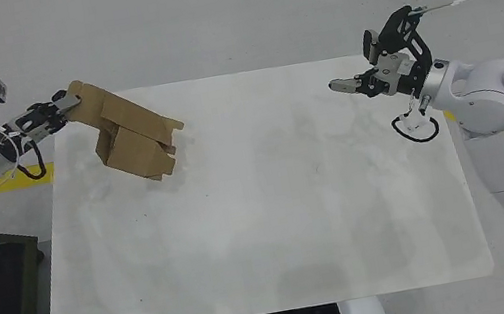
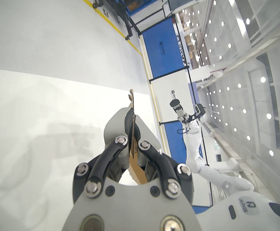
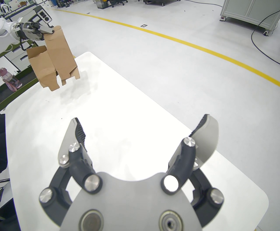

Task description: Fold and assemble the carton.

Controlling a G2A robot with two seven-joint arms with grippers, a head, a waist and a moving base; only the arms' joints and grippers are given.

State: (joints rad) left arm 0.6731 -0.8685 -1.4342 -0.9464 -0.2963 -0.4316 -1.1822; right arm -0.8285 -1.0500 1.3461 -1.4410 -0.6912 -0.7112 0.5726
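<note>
Brown, part-folded carton [image 1: 132,137] hangs with loose notched flaps.

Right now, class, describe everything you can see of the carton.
The carton is plain brown corrugated cardboard, not yet assembled: part-folded panels with loose flaps hanging down. The left gripper is shut on its upper edge, holding it over a corner of the white table, apparently clear of it. Nothing else touches it.

The carton [image 1: 135,137] hangs from the left hand [image 1: 70,102] above the desk's [image 1: 269,255] far left corner; the right hand [image 1: 346,85] is above its far right side.
</note>
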